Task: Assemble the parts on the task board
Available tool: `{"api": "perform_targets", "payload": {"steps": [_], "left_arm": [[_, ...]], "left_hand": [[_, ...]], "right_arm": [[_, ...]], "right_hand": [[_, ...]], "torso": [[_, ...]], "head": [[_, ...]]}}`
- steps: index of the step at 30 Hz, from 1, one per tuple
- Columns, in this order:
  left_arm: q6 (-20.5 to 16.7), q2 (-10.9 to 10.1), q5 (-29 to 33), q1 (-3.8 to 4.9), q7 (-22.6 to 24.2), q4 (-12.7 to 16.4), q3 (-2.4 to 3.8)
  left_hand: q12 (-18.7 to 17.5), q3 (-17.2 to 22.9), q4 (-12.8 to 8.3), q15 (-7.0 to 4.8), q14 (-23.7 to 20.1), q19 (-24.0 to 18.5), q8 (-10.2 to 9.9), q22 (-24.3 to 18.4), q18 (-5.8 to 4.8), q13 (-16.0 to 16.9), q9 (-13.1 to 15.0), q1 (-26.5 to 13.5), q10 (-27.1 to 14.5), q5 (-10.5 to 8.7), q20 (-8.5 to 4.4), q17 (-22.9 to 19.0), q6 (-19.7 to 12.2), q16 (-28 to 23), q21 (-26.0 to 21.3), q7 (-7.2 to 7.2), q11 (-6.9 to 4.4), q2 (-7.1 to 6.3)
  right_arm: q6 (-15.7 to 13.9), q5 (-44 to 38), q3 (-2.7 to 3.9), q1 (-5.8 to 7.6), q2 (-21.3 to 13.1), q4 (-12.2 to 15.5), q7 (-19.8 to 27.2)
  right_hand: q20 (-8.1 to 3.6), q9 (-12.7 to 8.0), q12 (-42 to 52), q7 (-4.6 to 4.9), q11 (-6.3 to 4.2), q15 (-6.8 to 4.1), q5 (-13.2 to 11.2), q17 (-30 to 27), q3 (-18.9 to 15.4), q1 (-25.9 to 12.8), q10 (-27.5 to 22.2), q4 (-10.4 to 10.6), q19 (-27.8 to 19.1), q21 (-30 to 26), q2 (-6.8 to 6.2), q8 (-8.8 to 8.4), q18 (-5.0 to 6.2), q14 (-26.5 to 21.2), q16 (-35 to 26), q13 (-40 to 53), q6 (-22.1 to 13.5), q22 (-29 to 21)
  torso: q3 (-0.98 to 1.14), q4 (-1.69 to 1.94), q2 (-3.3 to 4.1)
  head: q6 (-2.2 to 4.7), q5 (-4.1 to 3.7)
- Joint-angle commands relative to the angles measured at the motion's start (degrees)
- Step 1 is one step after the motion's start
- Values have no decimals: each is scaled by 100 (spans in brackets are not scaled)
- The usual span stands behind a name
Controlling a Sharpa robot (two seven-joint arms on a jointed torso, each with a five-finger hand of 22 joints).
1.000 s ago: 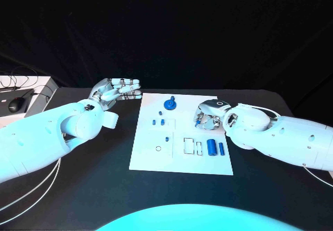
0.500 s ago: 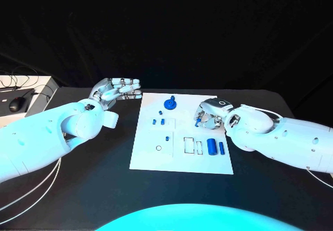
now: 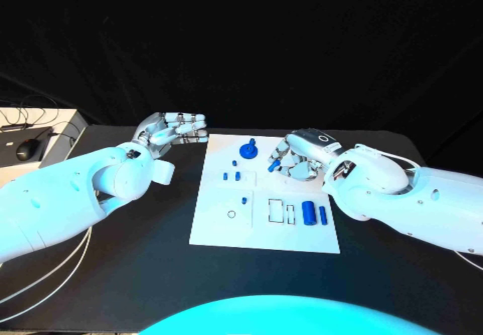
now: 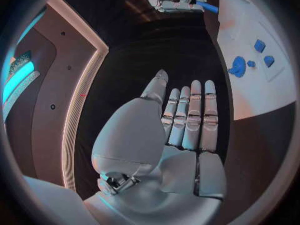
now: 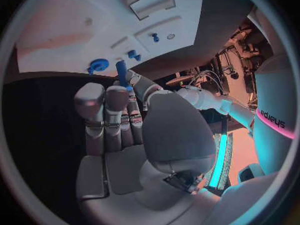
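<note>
- Right hand (image 3: 299, 159), silver and jointed, hovered over the task board's (image 3: 264, 237) upper right part with its fingers curled round a small blue peg (image 3: 273, 165); in the right wrist view the same hand (image 5: 119, 135) pinched the smooth, cylindrical peg (image 5: 121, 72) between its fingertips, the peg's free end sticking out toward the board (image 5: 69, 35).
- Left hand (image 3: 169, 130) sat off the board at about 10 o'clock from its centre, above the bare black table (image 3: 131, 272); it held nothing. In the left wrist view its fingers (image 4: 190, 115) lay straight and side by side, with the thumb a little apart.
- Task board: one flat, matte white rectangular plate in the middle of the table, with shallow rectangular recesses and small holes in it.
- Parts on the board, head view:
  - one round blue knob-like piece (image 3: 248, 149) at 12 o'clock, near the far edge;
  - three small blue blocks (image 3: 232, 176) close together at about 11 o'clock;
  - two blue cylinders lying side by side at about 4 o'clock, a thicker one (image 3: 308, 213) and a thinner one (image 3: 322, 215).
- Two empty rectangular slots (image 3: 275, 210) lay just beside the thicker cylinder, on its 9 o'clock side.
- One small dark ring-shaped hole (image 3: 232, 214) showed at about 8 o'clock.
</note>
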Motion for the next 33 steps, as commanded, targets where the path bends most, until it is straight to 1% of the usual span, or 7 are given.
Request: {"api": "perform_targets", "payload": {"steps": [1, 8, 15, 17, 18, 23, 33], "left_arm": [[105, 43, 6, 0, 39, -6, 4], [125, 112, 7, -2, 39, -45, 4], [123, 119, 7, -2, 43, -47, 4], [121, 114, 7, -2, 45, -40, 4], [120, 111, 7, -1, 45, -37, 4], [120, 103, 7, -1, 40, -32, 4], [128, 104, 3, -1, 43, -30, 4]], "left_hand": [[-20, -7, 28, 19, -3, -2, -22, -5, -56, -3, -4, -23, -35, 0, 13, 4, -10, 4, 38, -4, -14, 6], [-20, -7, 28, 19, -3, -2, -22, -5, -56, -3, -4, -23, -35, 0, 13, 4, -10, 4, 38, -4, -14, 6], [-20, -7, 28, 19, -3, -2, -22, -5, -56, -3, -4, -23, -35, 0, 13, 4, -10, 4, 38, -4, -14, 6], [-20, -7, 28, 19, -3, -2, -22, -5, -56, -3, -4, -23, -35, 0, 13, 4, -10, 4, 38, -4, -14, 6], [-20, -7, 28, 19, -3, -2, -22, -5, -56, -3, -4, -23, -35, 0, 13, 4, -10, 4, 38, -4, -14, 6], [-20, -9, 29, 18, -4, -3, -23, -17, -57, -3, -5, -12, -25, -1, 12, 4, -9, 3, 43, -10, -17, 9], [-20, -9, 29, 18, -4, -3, -23, -17, -57, -3, -5, -12, -25, -1, 12, 4, -9, 3, 43, -10, -17, 9]], "right_arm": [[-122, 92, -23, -77, 180, 107, 172], [-176, -124, -75, -331, 662, 141, 221], [-105, -313, -162, -449, 999, -9, 217], [-81, -361, -184, -473, 1062, -74, 208], [-68, -382, -193, -486, 1087, -105, 204], [50, -454, -218, -562, 1173, -191, 181], [337, -578, -254, -627, 1269, -304, 143]], "right_hand": [[-36, 2, 35, 23, -207, -35, 22, 7, 22, 110, 369, -20, 220, 11, 154, 4, 4, -2, 22, 21, 34, 576], [-36, 1, 36, 28, -205, -34, 28, 5, 20, 113, 367, -28, 216, -4, 159, 5, 9, -2, 18, 21, 33, 571], [-35, 1, 36, 29, -205, -33, 27, 4, 19, 113, 367, -35, 216, -5, 161, 5, 11, 0, 17, 21, 32, 570], [-35, 1, 36, 29, -205, -33, 27, 4, 19, 113, 367, -35, 216, -5, 161, 5, 11, 0, 17, 21, 32, 570], [-35, 1, 36, 29, -205, -33, 27, 4, 19, 113, 367, -35, 216, -5, 161, 5, 11, 0, 17, 21, 32, 570], [-32, -3, 35, 32, -202, -31, 31, -2, 11, 106, 358, -56, 209, -21, 173, 4, 18, 1, 13, 21, 27, 563], [-31, -3, 36, 35, -201, -31, 22, -3, 7, 103, 362, -67, 208, -11, 176, 5, 18, 4, 14, 21, 29, 565]], "torso": [[-5, 0, 0], [-10, 41, -13], [-30, 48, -11], [-26, 43, -5], [-17, 37, -4], [-8, 29, -3], [-5, 37, -5]], "head": [[-23, 44], [-39, 127], [-68, 180], [-89, 196], [-93, 204], [-113, 224], [-147, 259]]}}
